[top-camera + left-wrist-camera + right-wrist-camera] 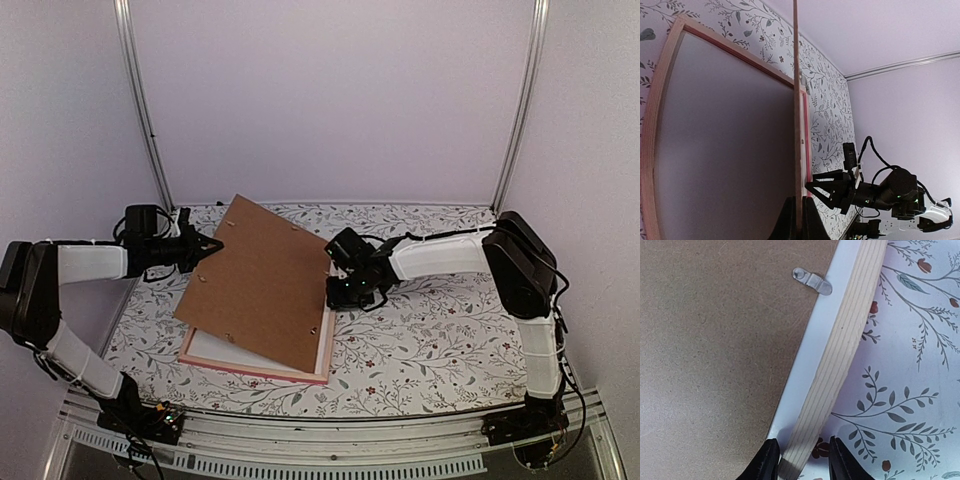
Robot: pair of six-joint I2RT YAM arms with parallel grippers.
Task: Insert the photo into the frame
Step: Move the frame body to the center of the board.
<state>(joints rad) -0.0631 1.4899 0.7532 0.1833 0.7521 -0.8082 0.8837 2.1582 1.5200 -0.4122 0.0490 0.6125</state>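
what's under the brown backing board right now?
The pink frame, with a pale panel showing inside it. The backing board covers most of it in the top view; no photo is visible.

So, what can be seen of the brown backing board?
The board is a plain brown rectangular sheet, matte like hardboard, with small metal clips near its edges. It is tilted: the left fingers pinch its left edge and hold that side up, while its near-right side seems to rest on the frame lying on the table. From the left wrist it shows edge-on, thin and straight. The right fingers straddle the frame's wooden rim beside it.
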